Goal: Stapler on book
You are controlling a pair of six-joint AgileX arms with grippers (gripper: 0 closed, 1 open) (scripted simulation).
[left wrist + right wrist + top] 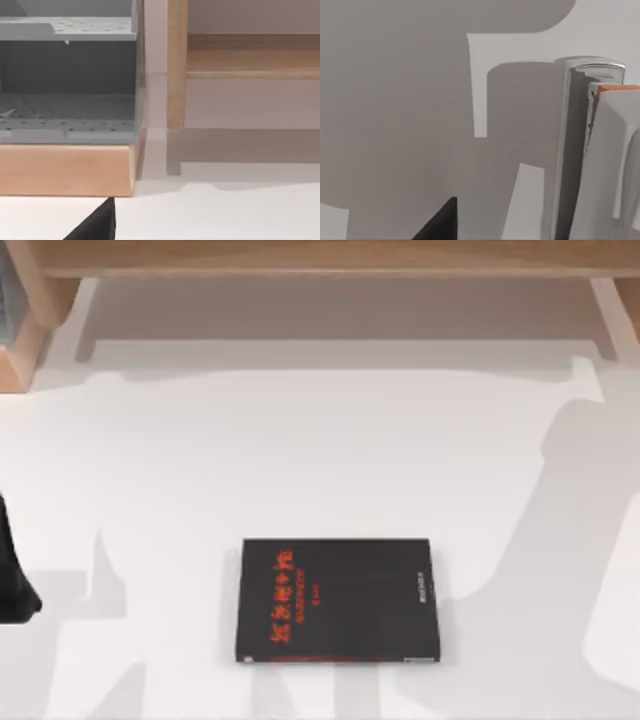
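**One stapler by the right arm, one book on the table**

Close in front of the right wrist camera is the one stapler (pixel 590 155). It is a long, slim bar, pale grey and shiny silver, with a small orange bit near its top end. There is white table (pixel 605 30) and grey shadow all around it. A black corner of the right gripper (pixel 440 222) pokes in near it, apart from the stapler. I cannot tell if this gripper is open or closed, or if it holds anything.

The left wrist view shows a black corner of the left gripper (pixel 97 225) over the white table. I cannot tell if it is open or closed either. From above, the left arm (pixel 12 585) is a dark shape at the table's left edge, well apart from the book.

The one book (pixel 338 600) lies flat near the front middle of the table. It is a thin black rectangle. It has red signs down the left side of its cover and tiny white print on the right side.

Farther back stands a wooden box (pixel 65 170) at the far left corner. It has two grey shelves (pixel 65 112) full of little holes. Beside it, a long wooden shelf (pixel 330 260) runs along the far edge.
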